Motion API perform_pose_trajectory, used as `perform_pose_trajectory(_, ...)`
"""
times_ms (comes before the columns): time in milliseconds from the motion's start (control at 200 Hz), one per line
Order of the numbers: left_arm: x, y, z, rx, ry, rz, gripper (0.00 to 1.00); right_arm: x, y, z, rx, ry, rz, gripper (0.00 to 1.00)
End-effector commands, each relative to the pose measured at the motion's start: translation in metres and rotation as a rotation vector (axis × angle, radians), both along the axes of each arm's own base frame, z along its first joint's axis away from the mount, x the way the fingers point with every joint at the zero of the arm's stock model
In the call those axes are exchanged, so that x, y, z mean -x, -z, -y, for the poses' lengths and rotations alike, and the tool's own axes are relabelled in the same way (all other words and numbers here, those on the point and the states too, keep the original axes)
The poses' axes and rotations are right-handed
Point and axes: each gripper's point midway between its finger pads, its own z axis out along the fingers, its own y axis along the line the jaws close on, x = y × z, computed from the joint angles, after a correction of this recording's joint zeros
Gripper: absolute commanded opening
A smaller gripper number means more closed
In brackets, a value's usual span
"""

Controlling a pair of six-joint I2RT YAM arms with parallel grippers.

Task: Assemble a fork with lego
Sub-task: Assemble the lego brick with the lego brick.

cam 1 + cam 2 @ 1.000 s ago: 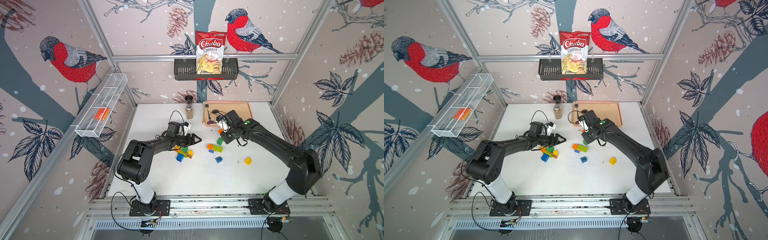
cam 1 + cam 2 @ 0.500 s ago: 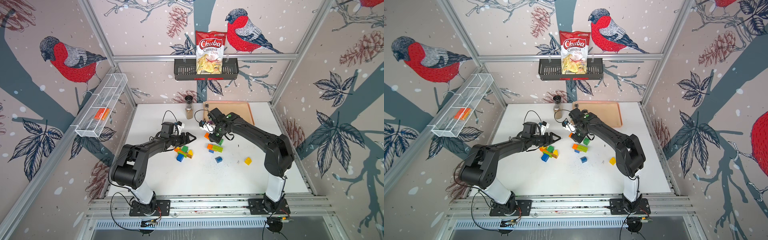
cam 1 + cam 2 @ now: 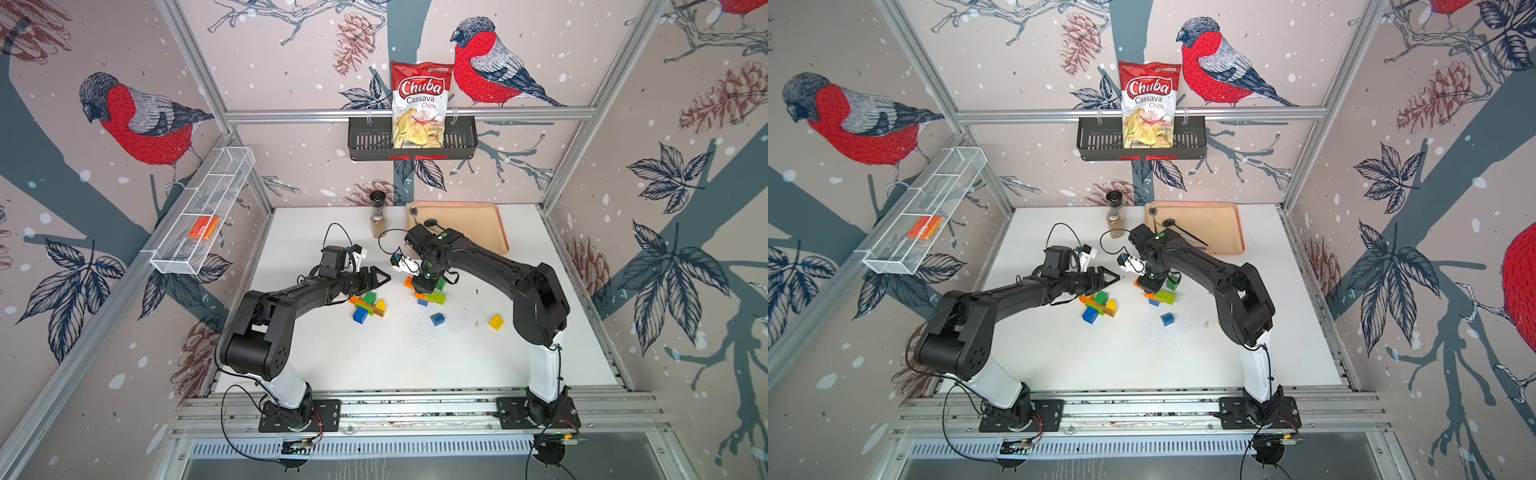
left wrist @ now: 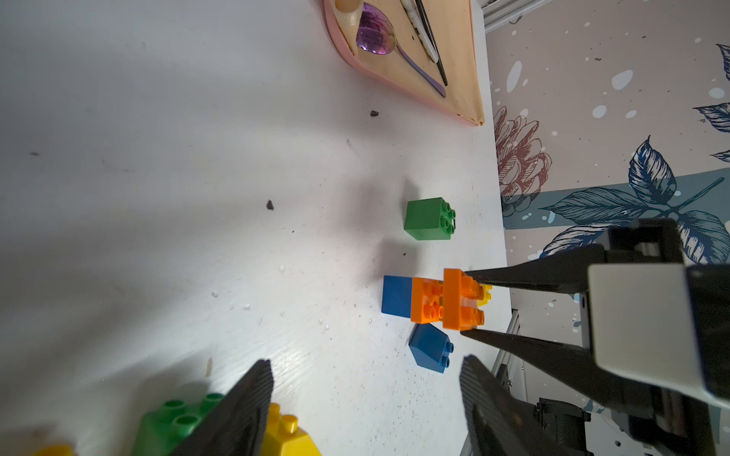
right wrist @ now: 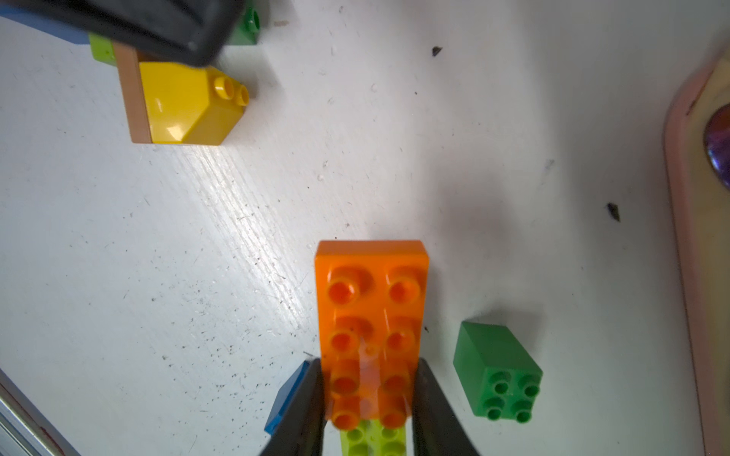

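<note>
Two pincers above the white worktop [image 3: 415, 365]. Of these, right pincer [image 5: 369, 367] clamped on one end of a long orange studded plastic brick [image 5: 371, 300], studs up, over a long lime green studded brick [image 5: 373, 440] (contact between the two impossible to tell). Just beside it: small green square studded brick [image 5: 497, 379]. Meanwhile, left pincer [image 3: 384, 277] apart, holding nothing, near a joined cluster of green, yellow, blue and brown bricks [image 3: 368, 305]. Farther toward the right arm's base: loose small blue brick [image 3: 437, 319] and small yellow brick [image 3: 496, 322], apart from each other.
</note>
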Motion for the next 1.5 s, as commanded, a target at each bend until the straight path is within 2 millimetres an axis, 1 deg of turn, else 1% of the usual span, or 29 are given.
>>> perform_pose_trajectory(0,-0.001,-0.001,0.001,0.010,0.005,0.007,0.75,0.006,0.005,0.001,0.013,-0.017,-0.029,0.16)
perform_pose_trajectory(305,0.000,0.001,0.002,0.015,0.010,0.003,0.75,0.002,0.011,0.000,0.011,-0.014,-0.019,0.15)
perform_pose_trajectory(605,-0.001,0.002,0.002,0.018,0.011,0.000,0.75,0.012,0.019,0.005,0.023,-0.019,-0.054,0.15)
perform_pose_trajectory(795,-0.001,0.001,0.003,0.024,0.015,0.001,0.74,0.011,0.025,0.012,0.050,-0.007,-0.049,0.15)
perform_pose_trajectory(990,0.000,0.002,0.002,0.020,0.014,-0.003,0.74,0.016,0.031,0.016,0.073,-0.009,-0.049,0.15)
perform_pose_trajectory(1181,0.000,0.002,0.002,0.016,0.010,-0.002,0.74,0.027,0.049,0.031,0.140,0.009,-0.075,0.15)
perform_pose_trajectory(1266,0.000,0.003,0.002,0.016,0.010,-0.005,0.74,0.030,0.061,0.041,0.192,0.025,-0.081,0.15)
perform_pose_trajectory(1326,0.000,0.003,0.002,0.015,0.009,-0.005,0.74,0.029,0.066,0.045,0.208,0.040,-0.081,0.15)
perform_pose_trajectory(1386,0.000,0.004,0.001,0.012,0.009,-0.009,0.74,0.027,0.065,0.044,0.201,0.053,-0.076,0.15)
perform_pose_trajectory(1496,0.000,0.005,0.001,0.008,0.008,-0.011,0.74,0.021,0.054,0.036,0.160,0.052,-0.056,0.18)
